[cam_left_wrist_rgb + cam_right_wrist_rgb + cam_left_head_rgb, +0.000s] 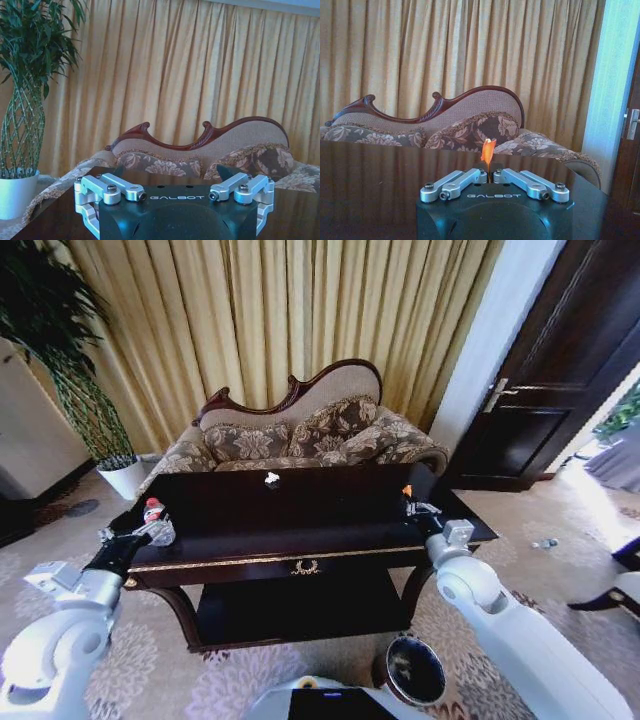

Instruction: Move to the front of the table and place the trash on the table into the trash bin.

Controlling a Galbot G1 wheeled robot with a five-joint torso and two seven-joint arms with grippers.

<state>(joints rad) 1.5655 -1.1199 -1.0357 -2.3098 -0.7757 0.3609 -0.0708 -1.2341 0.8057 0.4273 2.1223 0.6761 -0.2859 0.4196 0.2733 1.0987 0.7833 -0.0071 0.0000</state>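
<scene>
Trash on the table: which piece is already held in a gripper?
The orange scrap, pinched by the shut right gripper at the table's right end. The bottle lies by the left gripper; the white wad lies alone.

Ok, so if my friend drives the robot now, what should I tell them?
Left claw: open, at the left end of the table, beside the bottle, not holding it.
Right claw: shut on the orange scrap, at the table's right end.
White paper wad: on the table, far side.
Trash bin: on the floor in front of the table, toward the robot's right.
Done: robot at the table, scrap gripped.
Left: all three pieces go into the bin.
</scene>
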